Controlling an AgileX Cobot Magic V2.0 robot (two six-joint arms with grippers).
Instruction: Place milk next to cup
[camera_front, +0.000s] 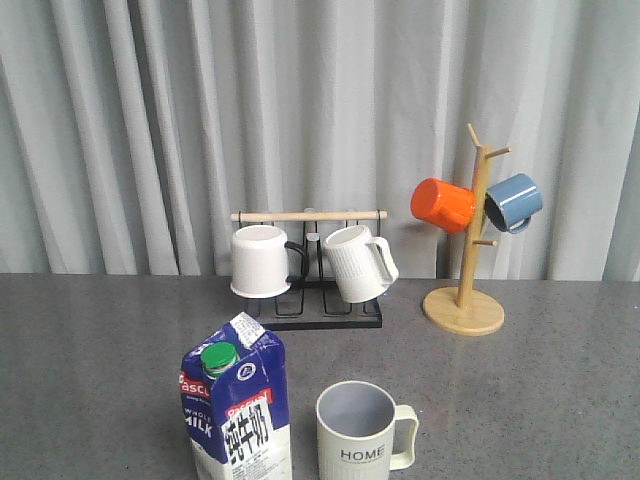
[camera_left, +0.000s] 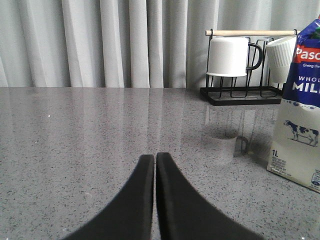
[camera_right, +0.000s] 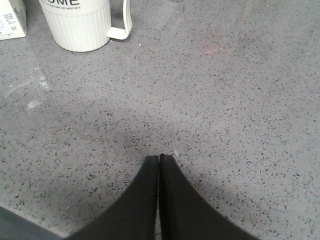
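**Milk carton and HOME cup side by side at the desk's near edge**

The left end effector (camera_left: 155, 159) sits low over bare grey desk (camera_front: 90, 340), its two black fingers pressed together with only a hairline seam between them, holding nothing. In its wrist view the milk (camera_left: 299, 105) stands upright off to one side and further out than the fingertips, well apart from them.

In the front view, the milk (camera_front: 237, 412) is at the near edge of the desk, left of centre, its green cap facing the camera and the blue-and-white panel showing "WHOLE MILK". Just to its right, a narrow gap between them, stands the cup (camera_front: 362, 432), upright, grey inside, handle turned to the right, "HOME" on its front.

Further back, centre, a black wire rack (camera_front: 325, 300) with a wooden top bar carries a plain white mug (camera_front: 260, 261) with a black handle and a ribbed white mug (camera_front: 357, 262). To the right, a wooden mug tree (camera_front: 466, 290) holds an orange mug (camera_front: 443, 205) and a blue mug (camera_front: 514, 202).

The right end effector (camera_right: 159, 159) likewise has its fingers closed together, empty, above speckled desk. In its view the cup (camera_right: 79, 22) lies beyond the fingertips and apart from them, with a corner of the milk (camera_right: 12, 20) beside it.
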